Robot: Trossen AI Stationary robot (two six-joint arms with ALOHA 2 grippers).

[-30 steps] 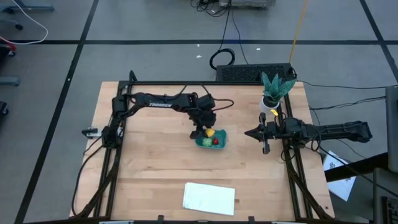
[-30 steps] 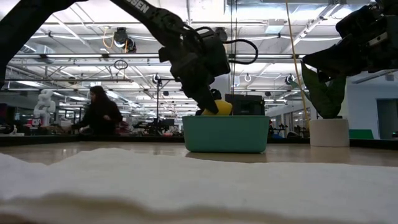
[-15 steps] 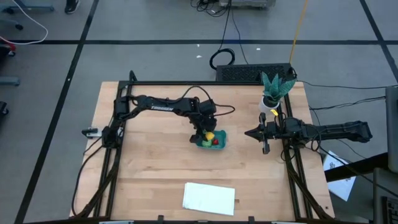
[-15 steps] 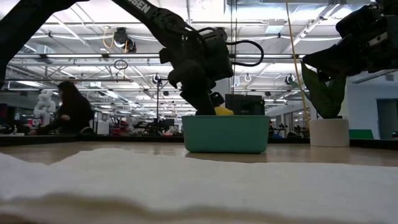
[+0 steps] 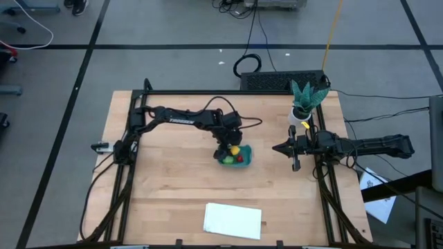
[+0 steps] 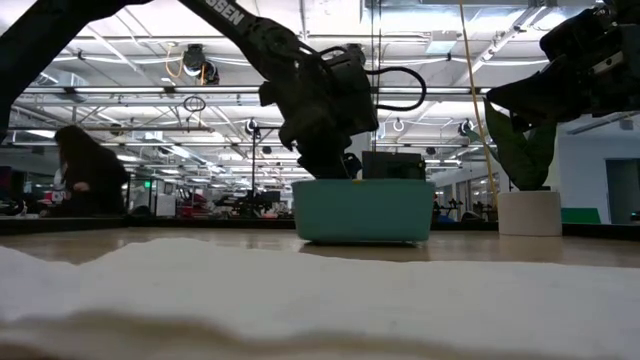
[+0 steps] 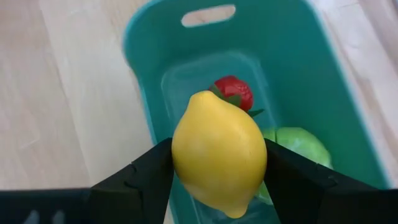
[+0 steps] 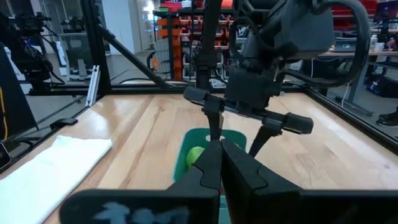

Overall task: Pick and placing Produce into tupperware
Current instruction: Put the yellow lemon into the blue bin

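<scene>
The lemon [image 7: 219,152] is clamped between the fingers of the left hand [image 5: 230,146] and is held low inside the tub [image 5: 235,157] — already below its rim, judging by the low view, where nothing yellow shows above the tub's wall. It is carried lengthwise between the two fingers, seemingly so that it can be let go over the bare part of the floor beside the strawberry [image 7: 233,93] and the green ball [image 7: 297,146], which already lie in the tub, the ball close under one finger. Those two pieces and the tub's near wall are what could be struck if the fingers are spread wide. The right hand [image 5: 295,148] is kept pressed together, empty, and parked near the worktop's [image 5: 173,194] right edge, just in front of the potted plant [image 5: 304,100] — well apart from the tub. A white sheet [image 5: 232,220] lies near the front edge, out of the way.
</scene>
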